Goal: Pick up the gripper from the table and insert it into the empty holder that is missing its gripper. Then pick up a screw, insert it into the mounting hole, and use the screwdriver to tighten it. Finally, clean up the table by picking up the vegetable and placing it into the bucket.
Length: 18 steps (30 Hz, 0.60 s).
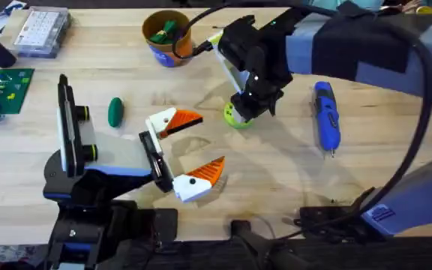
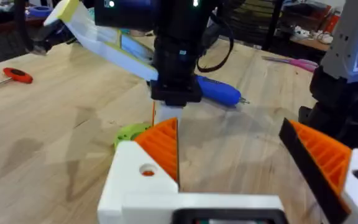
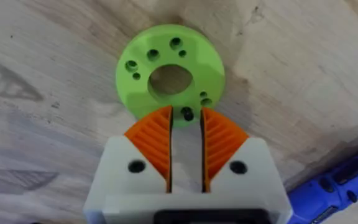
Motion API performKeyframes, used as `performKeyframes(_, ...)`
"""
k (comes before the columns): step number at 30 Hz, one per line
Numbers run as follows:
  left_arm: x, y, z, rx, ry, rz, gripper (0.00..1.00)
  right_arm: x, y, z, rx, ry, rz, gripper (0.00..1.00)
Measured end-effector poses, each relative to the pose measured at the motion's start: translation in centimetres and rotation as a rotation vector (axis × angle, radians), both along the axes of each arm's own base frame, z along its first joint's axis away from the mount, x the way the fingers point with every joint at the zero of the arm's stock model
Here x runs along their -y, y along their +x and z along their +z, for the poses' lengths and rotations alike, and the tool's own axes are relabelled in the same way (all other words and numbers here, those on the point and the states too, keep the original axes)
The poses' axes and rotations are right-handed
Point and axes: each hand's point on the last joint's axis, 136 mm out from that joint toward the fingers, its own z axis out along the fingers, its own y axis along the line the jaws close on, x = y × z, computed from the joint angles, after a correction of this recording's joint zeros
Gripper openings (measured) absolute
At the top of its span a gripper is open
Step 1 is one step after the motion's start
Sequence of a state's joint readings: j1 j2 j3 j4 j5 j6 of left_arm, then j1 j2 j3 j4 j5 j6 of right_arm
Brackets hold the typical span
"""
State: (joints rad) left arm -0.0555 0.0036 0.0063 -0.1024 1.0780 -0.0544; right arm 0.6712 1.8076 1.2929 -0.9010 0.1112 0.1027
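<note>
Orange right fingers (image 3: pixel 186 146) straddle black screw (image 3: pixel 186 114) — overhead hides it; left fingers (image 1: pixel 191 148) spread.

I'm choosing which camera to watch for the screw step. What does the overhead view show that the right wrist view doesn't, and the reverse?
Overhead alone: the dark green vegetable lying on the table, the bucket near the far edge, the open left gripper, and the whole screwdriver.

Right wrist alone: the holes in the green disc, and a small dark screw between the nearly shut fingertips of the right gripper, right at the disc's rim.

Both: the green disc, the right gripper above it, and at least part of the blue screwdriver.
</note>
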Motion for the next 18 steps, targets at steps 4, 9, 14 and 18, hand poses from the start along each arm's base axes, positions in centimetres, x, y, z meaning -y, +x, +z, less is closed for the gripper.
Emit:
performKeyframes(4,0.0,0.0,0.0,0.0,0.0,0.0,0.986,-0.05,0.06,0.0,0.003,0.002,-0.002,0.251)
performKeyframes(9,0.0,0.0,0.0,0.0,0.0,0.0,0.986,-0.05,0.06,0.0,0.003,0.002,-0.002,0.251)
performKeyframes(14,0.0,0.0,0.0,0.0,0.0,0.0,0.986,-0.03,0.03,-0.22,-0.003,-0.002,-0.001,0.202)
performKeyframes(18,0.0,0.0,0.0,0.0,0.0,0.0,0.986,0.01,0.08,-0.43,-0.005,-0.008,-0.005,0.01)
